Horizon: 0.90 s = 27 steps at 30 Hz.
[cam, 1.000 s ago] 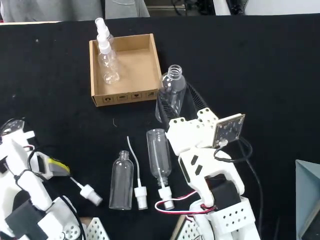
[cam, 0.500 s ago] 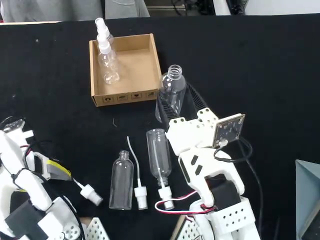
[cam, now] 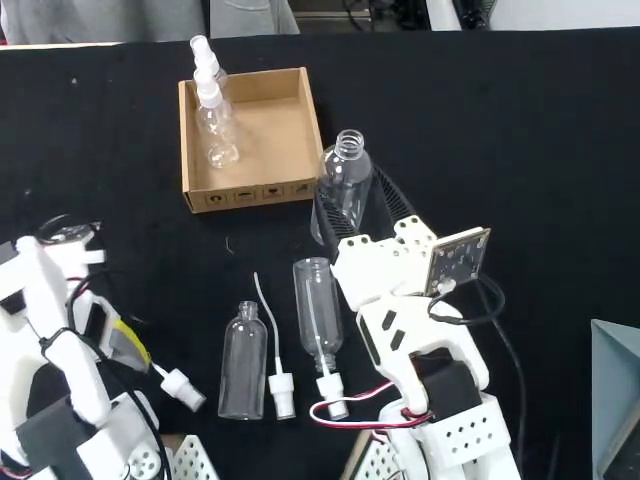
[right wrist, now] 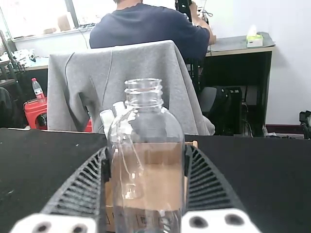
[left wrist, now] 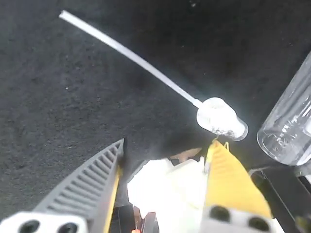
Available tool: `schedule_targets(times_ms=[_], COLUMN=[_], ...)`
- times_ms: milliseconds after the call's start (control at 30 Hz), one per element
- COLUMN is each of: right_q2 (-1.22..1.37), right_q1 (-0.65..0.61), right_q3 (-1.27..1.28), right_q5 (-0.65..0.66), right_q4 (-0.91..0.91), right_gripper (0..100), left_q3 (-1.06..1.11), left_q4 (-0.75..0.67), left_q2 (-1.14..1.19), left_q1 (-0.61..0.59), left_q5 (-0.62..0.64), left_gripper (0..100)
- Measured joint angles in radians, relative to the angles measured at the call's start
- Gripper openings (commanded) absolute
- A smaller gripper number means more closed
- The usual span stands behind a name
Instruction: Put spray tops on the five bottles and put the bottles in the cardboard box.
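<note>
My right gripper [right wrist: 146,160] is shut on a clear, topless bottle [right wrist: 146,145], held upright just in front of the cardboard box [cam: 290,125]; the same bottle [cam: 343,180] stands at the box's near right corner. Two bottles with spray tops [cam: 214,115] stand in the box's left side. My left gripper [left wrist: 167,145] is open, and a loose spray top [left wrist: 221,119] with its long tube lies just beyond its tips. That spray top [cam: 180,388] is beside the left gripper [cam: 128,345].
On the black table lie a topless bottle [cam: 243,360], a second loose spray top [cam: 281,388] with its tube, and a bottle [cam: 318,312] with a spray top at its neck [cam: 334,395]. A grey object [cam: 615,385] stands at the right edge.
The left arm has shifted right and slightly forward, bringing its gripper closer to the loose spray top. The right arm and its bottle have not moved.
</note>
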Motion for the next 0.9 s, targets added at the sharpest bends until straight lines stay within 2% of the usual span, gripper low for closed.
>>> schedule_targets(times_ms=[200, 533, 733, 900], right_q2=[0.000, 0.000, 0.000, 0.000], right_q1=[0.000, 0.000, 0.000, 0.000], right_q3=[0.000, 0.000, 0.000, 0.000], right_q5=[0.000, 0.000, 0.000, 0.000], right_q4=[0.000, 0.000, 0.000, 0.000], right_gripper=[5.7, 5.7, 5.7, 5.7], left_q3=[0.000, 0.032, 0.034, 0.034], left_q4=[0.048, 0.068, 0.068, 0.068], left_q2=[-0.003, -0.287, -0.316, -0.316], left_q1=[0.074, 0.235, 0.275, 0.307], left_q5=[0.000, -0.012, -0.020, -0.107], left_gripper=[25, 25, 25, 25])
